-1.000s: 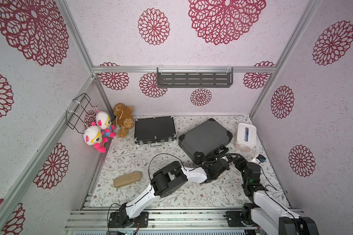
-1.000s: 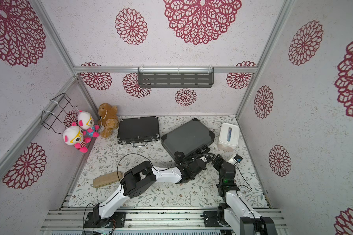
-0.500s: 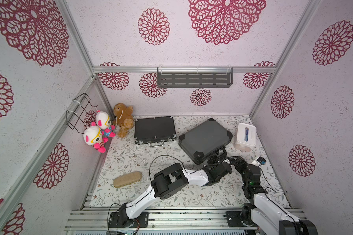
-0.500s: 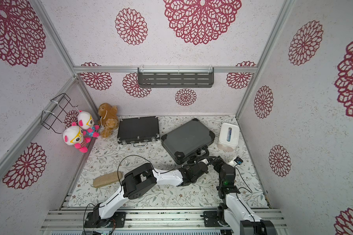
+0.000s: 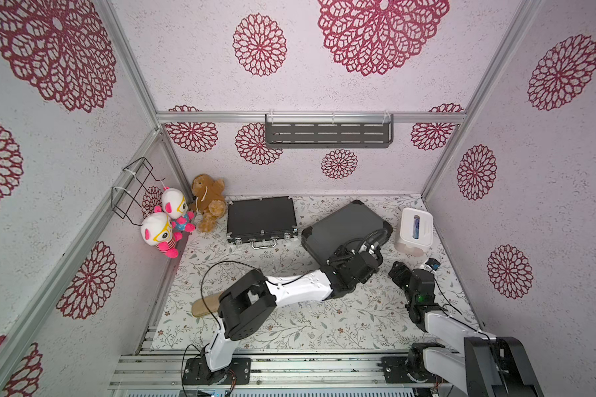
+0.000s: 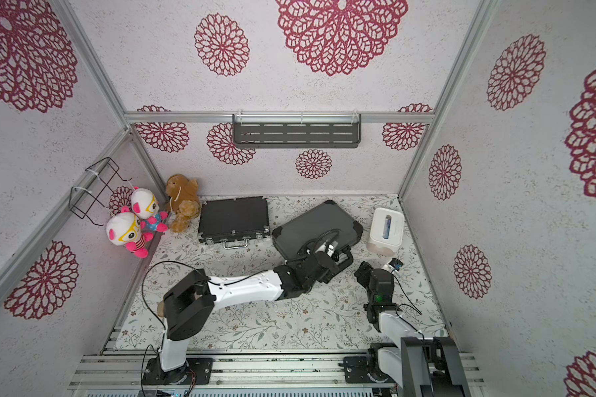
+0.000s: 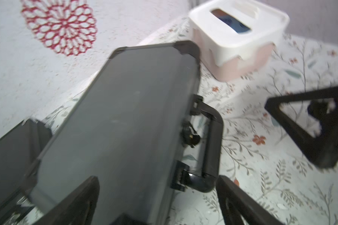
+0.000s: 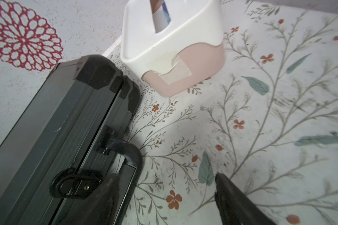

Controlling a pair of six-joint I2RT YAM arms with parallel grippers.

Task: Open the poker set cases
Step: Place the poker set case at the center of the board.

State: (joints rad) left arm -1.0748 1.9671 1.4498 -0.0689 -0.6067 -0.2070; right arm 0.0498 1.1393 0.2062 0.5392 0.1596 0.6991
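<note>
Near right, the right tool [image 8: 165, 175] hangs wide open and empty over the tabletop [image 5: 289, 323], just beside the handle [image 8: 133, 153] of the dark grey case [image 5: 341, 227], probably placed to work its black latch [image 8: 74, 183]. The left tool [image 7: 156, 178], reaching across from the left, is spread wide over that case's near edge and grips nothing. The case lies slantwise, centre-right, lid down. Farther left, by the back wall, the thin black case [image 5: 260, 216] lies shut too, latches facing near
</note>
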